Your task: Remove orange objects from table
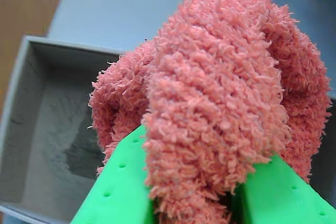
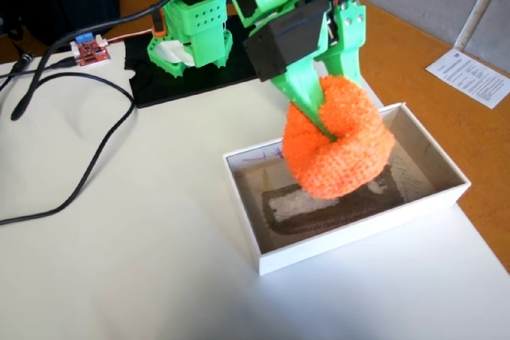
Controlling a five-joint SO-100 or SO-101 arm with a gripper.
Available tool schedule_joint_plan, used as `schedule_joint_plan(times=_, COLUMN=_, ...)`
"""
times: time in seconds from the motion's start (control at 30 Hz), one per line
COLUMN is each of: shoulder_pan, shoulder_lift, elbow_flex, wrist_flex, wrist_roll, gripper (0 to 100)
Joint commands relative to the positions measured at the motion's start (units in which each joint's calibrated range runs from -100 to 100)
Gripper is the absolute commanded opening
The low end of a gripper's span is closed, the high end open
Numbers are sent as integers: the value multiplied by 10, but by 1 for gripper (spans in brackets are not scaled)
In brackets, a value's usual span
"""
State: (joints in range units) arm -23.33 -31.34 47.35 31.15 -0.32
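fixed view alone shows claw (image 2: 328, 117) holding orange lump (image 2: 339, 145) over box (image 2: 351, 238).

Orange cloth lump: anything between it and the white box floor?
Nothing visible. The gripper holds the orange cloth lump over the white box. In the wrist view the box floor to the left of the lump looks bare apart from grey stains; the part directly under the lump is hidden.

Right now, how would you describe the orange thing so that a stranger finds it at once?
Find the white table, then the shallow white box near its right edge in the fixed view. Above that box, the green pincer is shut on the orange fuzzy cloth lump: the only bright, ball-shaped, woolly thing there.
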Motion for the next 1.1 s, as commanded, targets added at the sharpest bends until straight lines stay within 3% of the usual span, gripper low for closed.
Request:
schedule_joint_plan(times=0.0, shoulder_pan=-32, shoulder_lift=-29, elbow_flex=-42, wrist_flex=-5, wrist_roll=-11, gripper=0)
schedule_joint_plan(times=0.2, shoulder_pan=41, shoulder_lift=4, elbow_flex=-36, wrist_flex=-25, wrist_roll=6, gripper=0)
schedule_joint_plan(times=0.33, shoulder_pan=-1, shoulder_lift=-1, elbow_flex=-77, wrist_flex=-1, wrist_roll=-13, gripper=0)
schedule_joint_plan(times=0.9, shoulder_pan=58, shoulder_lift=10, elbow_flex=5, wrist_flex=-60, wrist_roll=24, gripper=0)
schedule_joint_plan(times=1.07, shoulder_pan=-34, shoulder_lift=12, elbow_flex=-44, wrist_flex=-70, wrist_roll=24, gripper=0)
